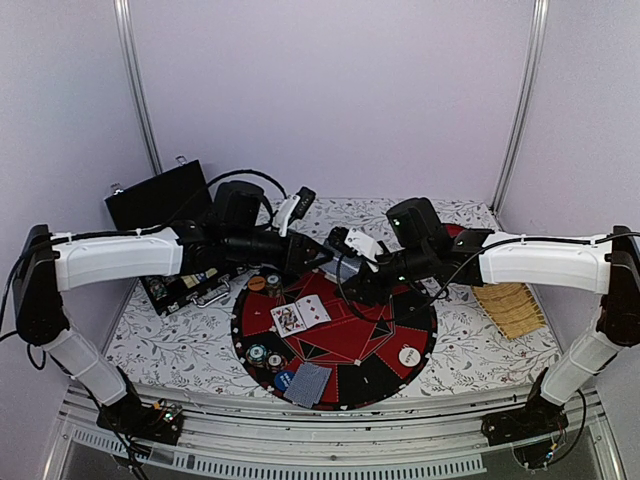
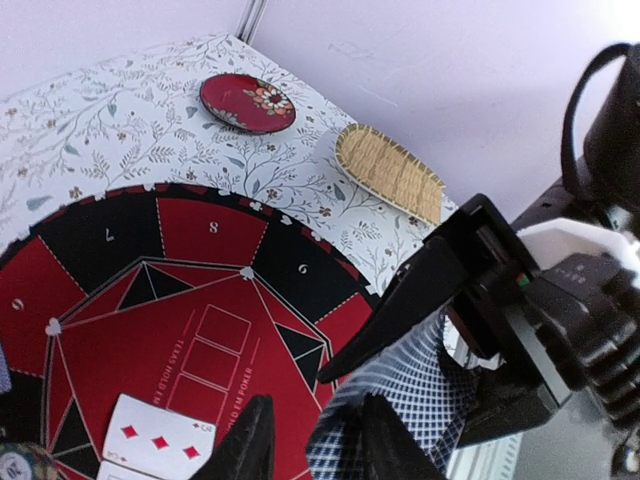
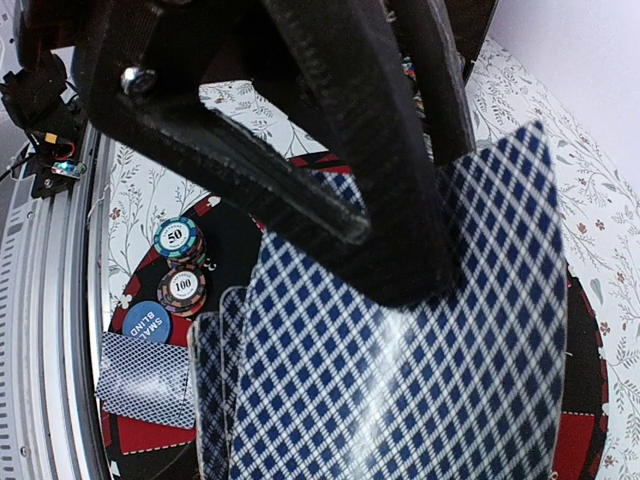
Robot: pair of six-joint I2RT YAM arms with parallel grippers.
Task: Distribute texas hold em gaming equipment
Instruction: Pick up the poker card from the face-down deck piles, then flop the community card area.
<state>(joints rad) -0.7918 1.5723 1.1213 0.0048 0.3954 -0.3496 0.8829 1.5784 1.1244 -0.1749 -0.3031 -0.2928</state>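
R gripper (image 3: 395,215) clamps a stack of blue-checked held cards (image 3: 400,380) in mid-air over the far part of the poker mat (image 1: 350,335). Card backs face its wrist cam, w/ a few cards fanned out behind at lower left. L gripper (image 2: 320,402) meets it from the other side. The stack's bottom edge hangs btwn its fingers (image 2: 250,445), against one finger w/ a gap showing to the other, so can't tell if it's pinching or just half spread. Both arms reach in from opposite sides.

Floral table (image 1: 470,345) carries the round red-and-black poker mat at centre. Open black case (image 1: 160,198) sits far left. Straw mat (image 1: 510,310) lies right of the poker mat, w/ the red plate (image 2: 247,103) beyond it toward the back wall.

On the poker mat:
- Two face-up cards (image 1: 300,314) lie left of centre.
- Face-down pile (image 1: 309,384) sits at the near edge.
- White disc (image 1: 410,355) is near right.
- Blue disc (image 3: 147,322) is just beside the pile.
- Orange disc (image 1: 257,283) is at the far left rim.
- Chip stacks (image 3: 176,237) marked 50 and 100 stand just beside the blue disc.
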